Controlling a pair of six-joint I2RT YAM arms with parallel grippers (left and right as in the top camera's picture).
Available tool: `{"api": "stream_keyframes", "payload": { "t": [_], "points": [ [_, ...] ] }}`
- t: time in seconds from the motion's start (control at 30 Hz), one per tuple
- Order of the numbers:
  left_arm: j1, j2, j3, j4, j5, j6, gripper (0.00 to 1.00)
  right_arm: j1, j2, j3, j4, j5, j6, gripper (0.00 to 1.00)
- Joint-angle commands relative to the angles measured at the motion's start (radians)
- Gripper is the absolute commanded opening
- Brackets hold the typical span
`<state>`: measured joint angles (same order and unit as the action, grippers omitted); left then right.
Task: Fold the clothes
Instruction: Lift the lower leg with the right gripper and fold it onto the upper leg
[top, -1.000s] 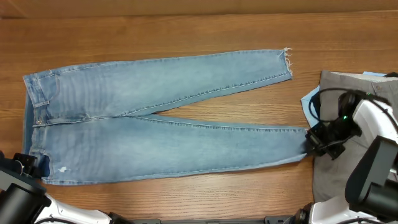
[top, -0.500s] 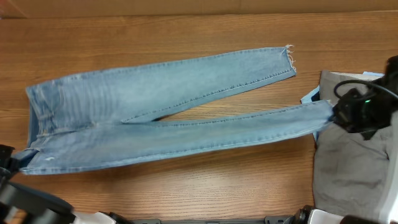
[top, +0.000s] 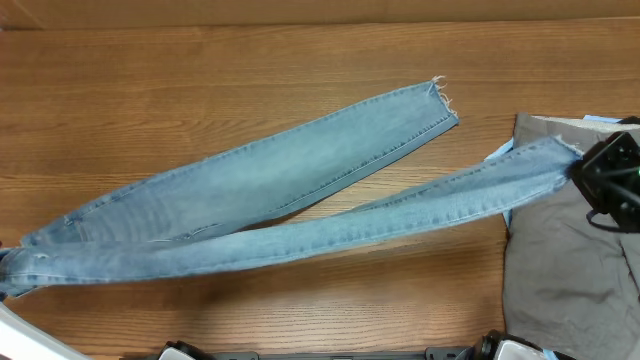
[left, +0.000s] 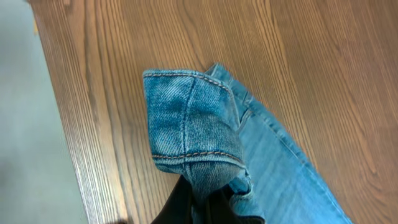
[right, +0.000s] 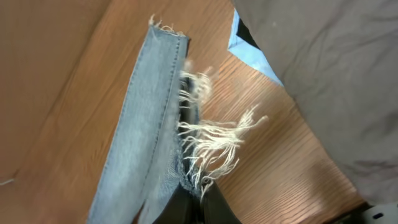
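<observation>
Overhead shows the jeans (top: 270, 190) pulled out long, slanting across the bench (top: 300, 50) from the near-left corner towards the right edge. The waist end runs off the left edge of that view, so you can't see who has it from up there. One leg lies loose, with its frayed hem (top: 441, 98) pointing at the far-right part of the bench. The other leg runs right into the right pincer (top: 585, 172).

Right wrist cam: the right pincer is clenched on that ankle end, with pale threads (right: 214, 146) spilling out just above the dark fingers (right: 214, 208). Left wrist cam: the left pincer (left: 199, 202) is clamped on the folded waistband (left: 189, 124), and the denim comes straight up out of it.

The bench is brown wood grain. Grey trousers (top: 570, 270) sit in a heap at the right edge, and a bright blue item (top: 497, 157) pokes out from under them, right next to the held leg. The left wrist cam also catches grey floor (left: 25, 137) past the bench's left edge.

The right arm's black wrist hangs over the grey trousers at the right edge. The left arm is mostly out of the overhead shot, and its pincer sits out by the near-left corner.
</observation>
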<state>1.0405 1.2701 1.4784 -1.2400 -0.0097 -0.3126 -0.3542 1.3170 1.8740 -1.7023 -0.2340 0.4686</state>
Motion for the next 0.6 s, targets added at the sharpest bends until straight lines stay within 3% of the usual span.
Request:
{"api": "stream_keyframes", "payload": {
  "t": [0.0, 0.17, 0.57],
  "points": [
    [-0.045, 0.052, 0.025, 0.026, -0.086, -0.019, 0.04, -0.011, 0.092, 0.017, 0.032, 0.003, 0.066, 0.04],
    [-0.114, 0.156, 0.025, 0.066, -0.156, -0.036, 0.04, 0.042, 0.265, 0.017, 0.163, -0.072, 0.101, 0.04],
    [-0.245, 0.431, 0.025, 0.168, -0.21, -0.055, 0.04, 0.218, 0.696, 0.017, 0.536, -0.082, 0.335, 0.04]
  ]
}}
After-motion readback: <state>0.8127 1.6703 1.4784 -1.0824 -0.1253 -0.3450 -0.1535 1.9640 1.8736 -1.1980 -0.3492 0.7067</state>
